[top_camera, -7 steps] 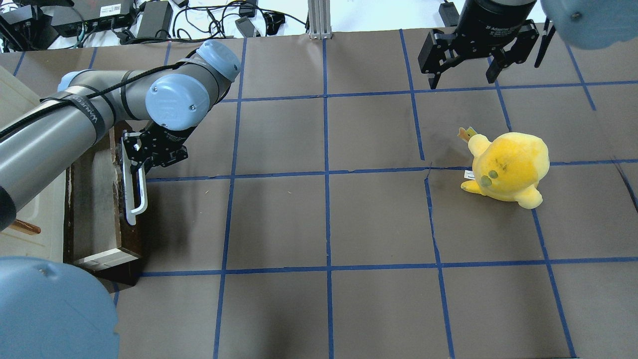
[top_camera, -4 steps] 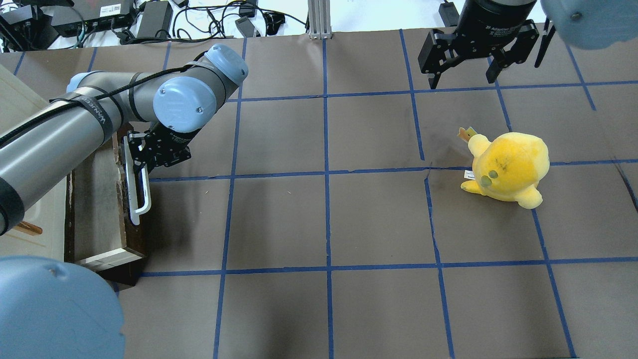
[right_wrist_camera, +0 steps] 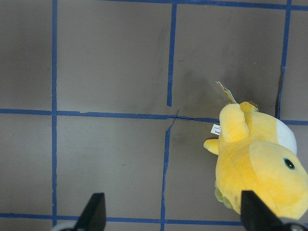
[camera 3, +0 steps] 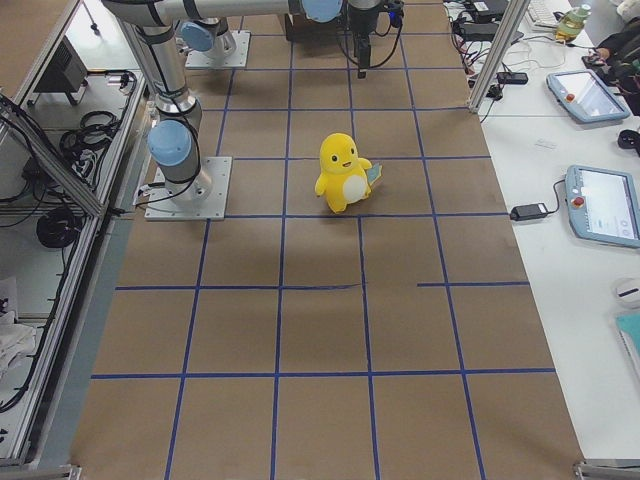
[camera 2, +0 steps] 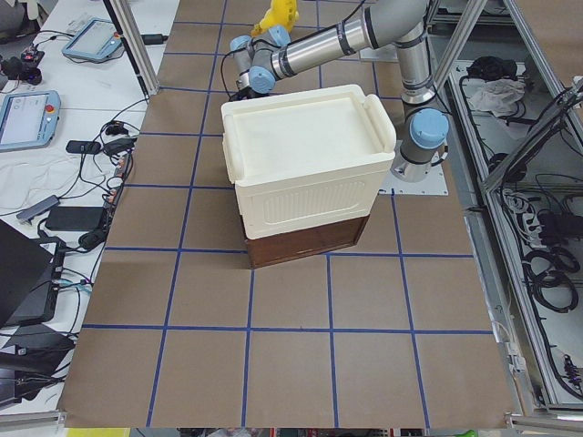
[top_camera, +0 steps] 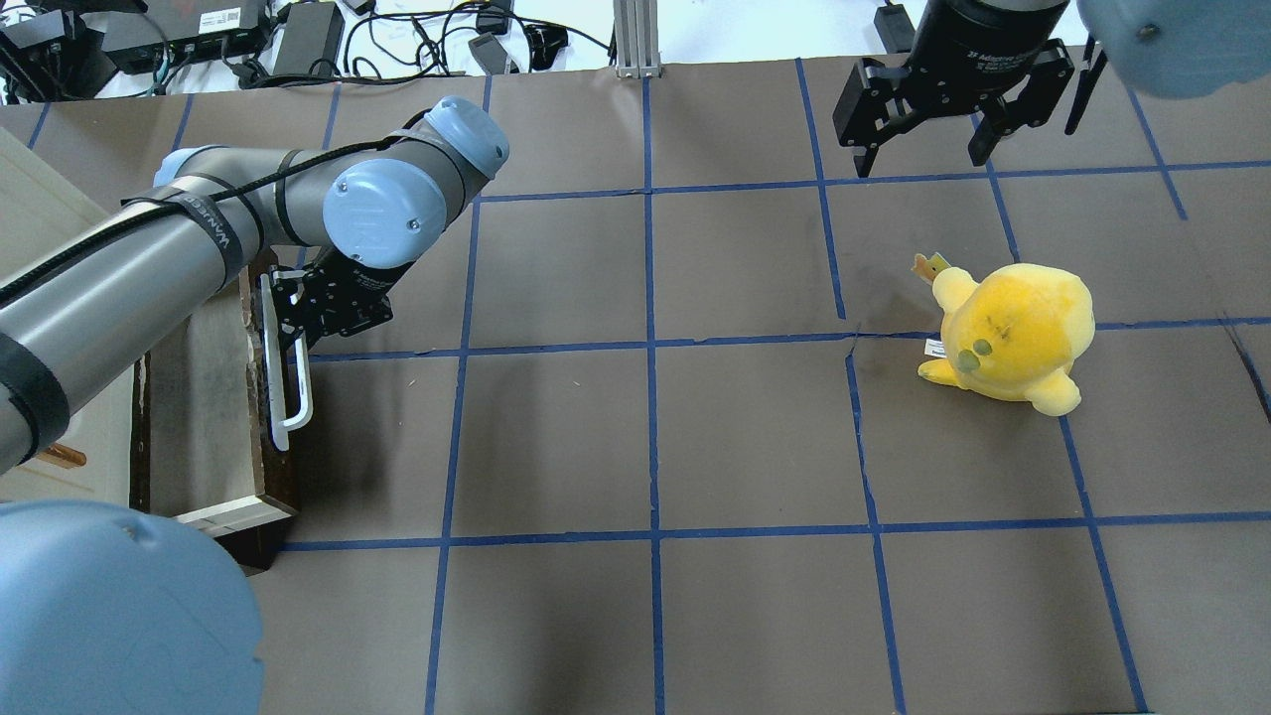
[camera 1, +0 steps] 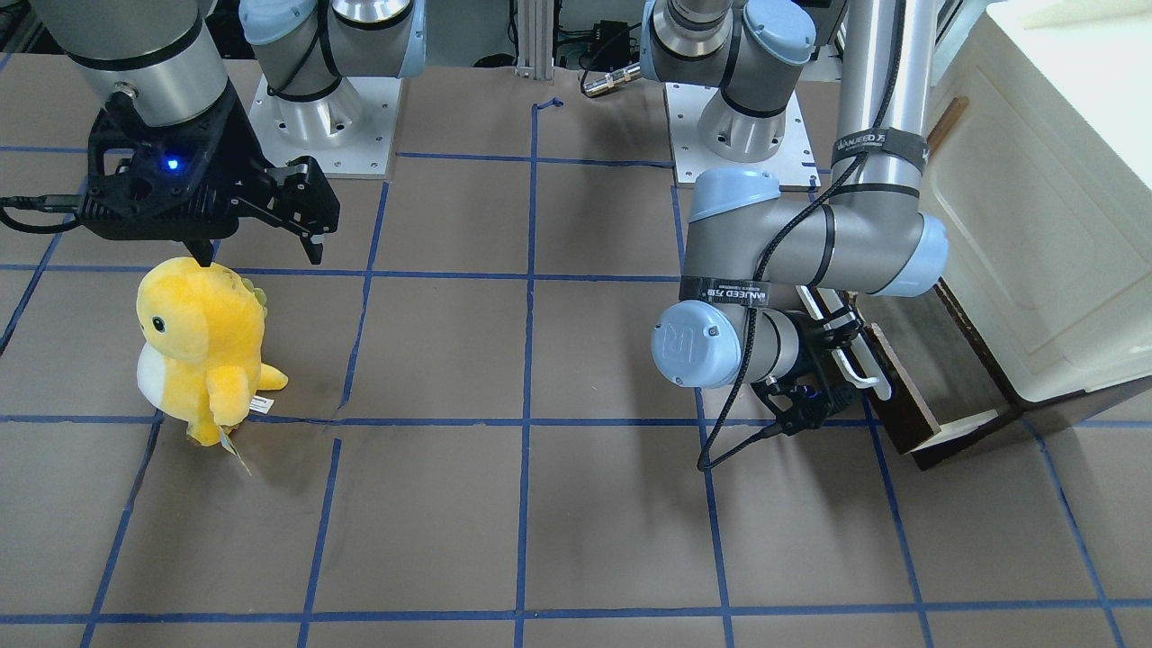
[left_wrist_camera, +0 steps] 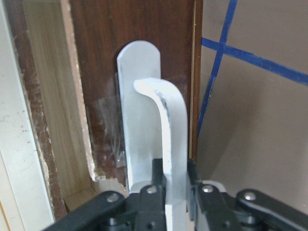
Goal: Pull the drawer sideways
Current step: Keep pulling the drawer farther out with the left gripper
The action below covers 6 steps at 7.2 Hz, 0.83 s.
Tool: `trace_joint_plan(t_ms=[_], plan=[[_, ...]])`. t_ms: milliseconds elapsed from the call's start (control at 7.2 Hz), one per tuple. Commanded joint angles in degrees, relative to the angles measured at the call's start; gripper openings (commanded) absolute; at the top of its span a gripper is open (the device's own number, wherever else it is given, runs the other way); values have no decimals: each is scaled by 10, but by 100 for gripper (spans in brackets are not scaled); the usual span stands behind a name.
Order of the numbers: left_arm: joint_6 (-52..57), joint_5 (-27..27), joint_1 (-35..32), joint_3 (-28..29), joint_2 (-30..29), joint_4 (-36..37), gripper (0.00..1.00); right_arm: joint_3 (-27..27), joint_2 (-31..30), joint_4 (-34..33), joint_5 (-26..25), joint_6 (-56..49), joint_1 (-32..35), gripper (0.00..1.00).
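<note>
The left gripper (left_wrist_camera: 171, 195) is clamped tight on the long white bar handle (left_wrist_camera: 168, 120), its two black fingers (left_wrist_camera: 155, 174) pressing the bar from either side near one end. In the wrist view the bar runs straight out ahead of the fingers, bends, and meets its rounded white mounting plate. That plate sits on the front panel of the dark brown wooden drawer (left_wrist_camera: 144, 43).

From overhead, the left gripper (top_camera: 286, 333) holds the far end of the handle (top_camera: 298, 397), and the rest of the bar stretches back from the fingers toward the robot. The drawer (top_camera: 280, 477) stands partly out of the cream-white boxy cabinet (top_camera: 30, 223). Its pale interior lies open just behind the gripped front panel, on the side away from the open table. The front-facing view shows the same grasp, with the left gripper (camera 1: 823, 382) on the handle (camera 1: 859, 364) at the drawer (camera 1: 900, 400) front, beside the cabinet (camera 1: 1035, 225).

The right gripper (top_camera: 923, 159) hangs above the brown paper-covered table with a blue tape grid (top_camera: 645, 447), well apart from the drawer. Its fingers are spread wide and hold nothing. A yellow plush toy with a white belly (top_camera: 1013, 333) stands upright on the table, below this gripper and a little nearer the robot. In the right wrist view the plush (right_wrist_camera: 260, 163) sits off to one side of the spread right gripper (right_wrist_camera: 173, 216), not between the fingers.
</note>
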Motion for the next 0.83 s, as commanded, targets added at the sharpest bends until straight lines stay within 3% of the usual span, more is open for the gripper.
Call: trace_joint_plan(t_ms=[0,694], plan=[[0,-2,-1,2,-1,0,0,0,0,0,1,0,0,100],[-2,-12,-8,18,-9,1,0,0,0,0,1,-1,0,100]])
